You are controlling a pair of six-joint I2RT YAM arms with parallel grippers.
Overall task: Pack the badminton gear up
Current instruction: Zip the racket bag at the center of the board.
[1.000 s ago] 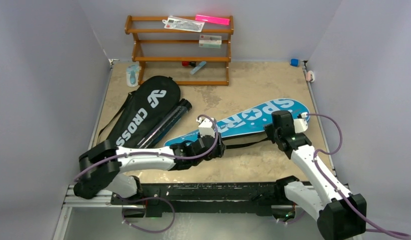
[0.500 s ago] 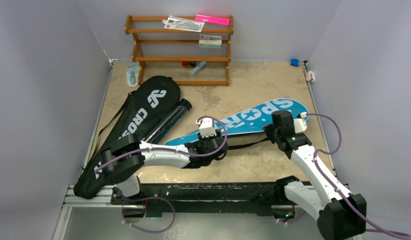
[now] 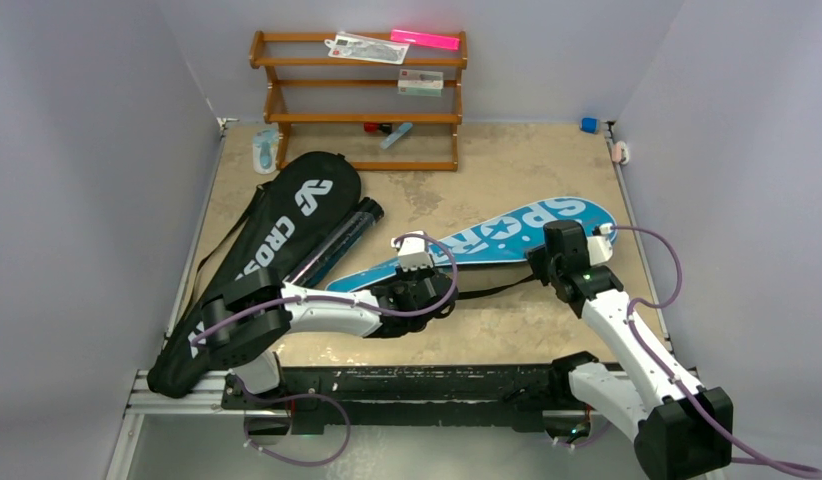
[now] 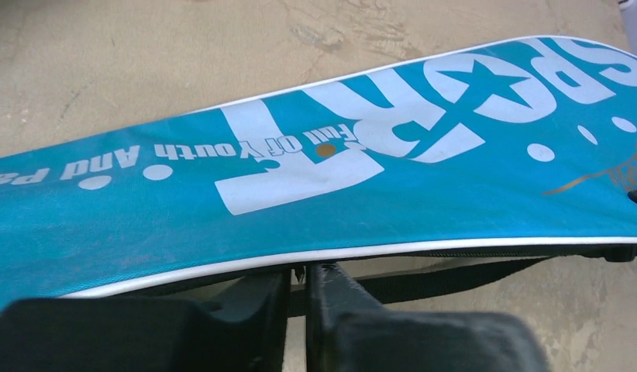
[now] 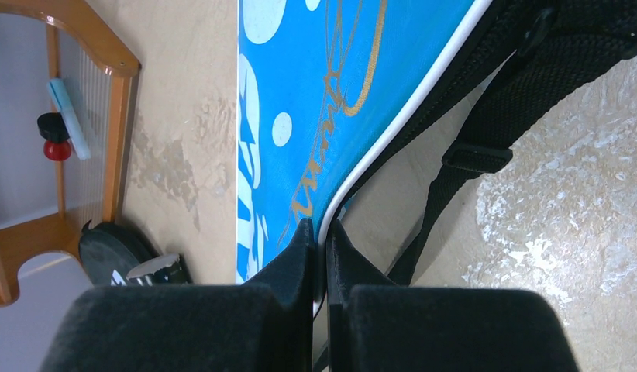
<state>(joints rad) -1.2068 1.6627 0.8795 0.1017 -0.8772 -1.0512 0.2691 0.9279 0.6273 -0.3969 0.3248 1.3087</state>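
left hand (image 4: 304, 271): wider a second ago, now narrowed to a slit at the near edge of the blue cover (image 4: 339, 194), about mid-length (arm reached further in too).
right hand (image 5: 319, 232): no change, clamped on the white piping of the same edge, nearer the wide end; black strap (image 5: 455, 155) just beside.
blue cover: flat on the table (image 3: 507, 160), diagonal, mid-table; barely shifted.
meaning: probably one hand pins the edge while the other works the zip. Packing far from done.
hidden: zip line sits in shadow, so can't tell if the left fingers (image 4: 331, 283) hold a pull tab or only fabric.
not seen: rackets, shuttlecocks; can't tell if they're inside the covers.
tube (image 3: 342, 240): against the black cover (image 3: 287, 230), untouched.
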